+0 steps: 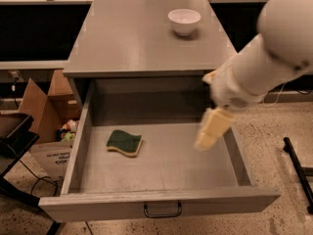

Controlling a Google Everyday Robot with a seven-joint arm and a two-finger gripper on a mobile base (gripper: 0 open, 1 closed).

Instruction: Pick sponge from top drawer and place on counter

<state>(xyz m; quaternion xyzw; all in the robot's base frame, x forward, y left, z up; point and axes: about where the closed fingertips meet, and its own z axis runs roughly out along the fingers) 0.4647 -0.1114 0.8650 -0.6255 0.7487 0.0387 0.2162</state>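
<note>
The sponge (124, 142), dark green on top with a pale yellow edge, lies flat on the floor of the open top drawer (161, 197), left of its middle. The drawer is pulled fully out below the grey counter (142, 33). My gripper (211, 129) hangs from the white arm over the right side of the drawer, above its floor and well to the right of the sponge. It holds nothing that I can see.
A white bowl (184, 21) stands on the counter at the back right. A cardboard box (46, 119) and a dark stand (12, 136) sit on the floor to the left. A black bar (298, 170) lies on the floor at the right.
</note>
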